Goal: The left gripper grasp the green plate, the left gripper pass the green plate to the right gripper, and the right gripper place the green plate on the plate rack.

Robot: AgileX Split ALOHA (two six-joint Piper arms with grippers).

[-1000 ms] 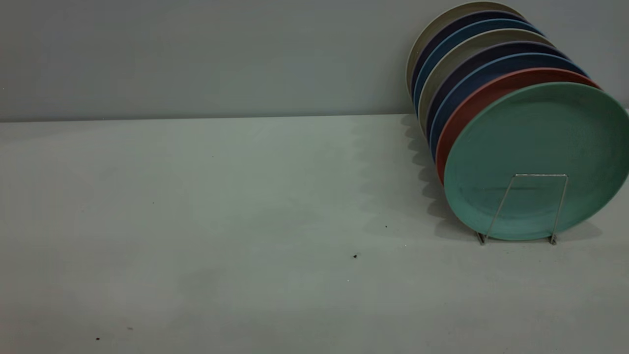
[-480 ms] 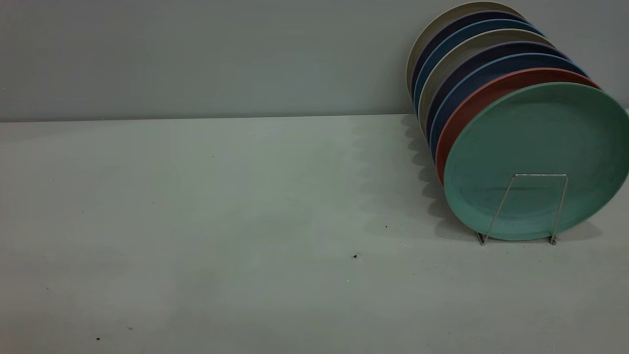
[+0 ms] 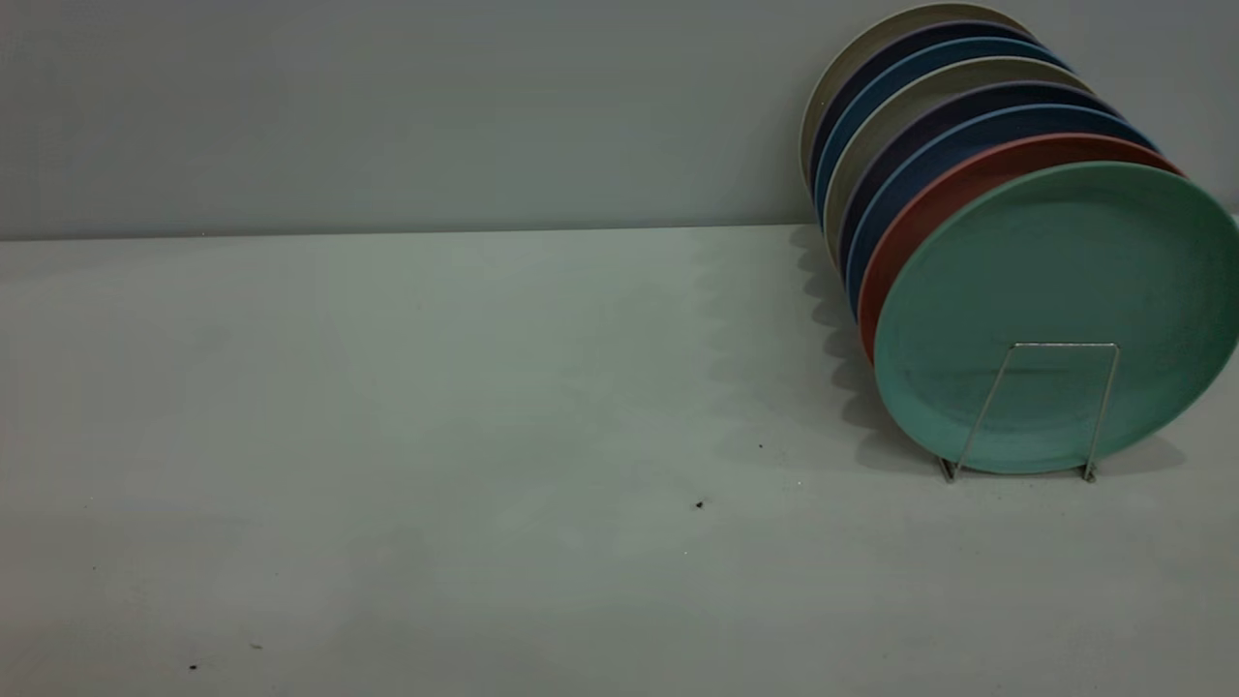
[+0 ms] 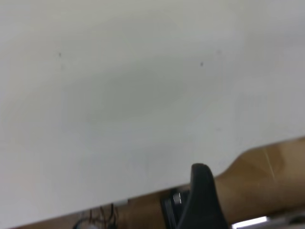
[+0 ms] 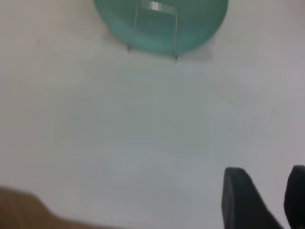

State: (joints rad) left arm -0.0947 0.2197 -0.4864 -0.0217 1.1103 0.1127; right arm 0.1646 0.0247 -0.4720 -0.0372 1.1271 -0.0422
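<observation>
The plate rack (image 3: 1034, 410) held 8 plates on edge: 1 green plate (image 3: 1060, 290) at the front; 1 salmon-red plate (image 3: 929, 208) behind it; 4 blue or dark navy plates (image 3: 876, 218); 2 beige plates (image 3: 871, 145); 1 rack in all.

I'm working over what looks like a bare test bench in a lab, not a home kitchen. A plain pale table (image 3: 436, 436) fills most of the exterior frame and meets a blank grey wall (image 3: 387, 106) across the upper part. The only household touch sits at the right: a wire plate rack (image 3: 1050, 407) packed with coloured plates (image 3: 929, 126). In my left wrist view, loose wiring (image 4: 102, 214) shows past the table's edge.
</observation>
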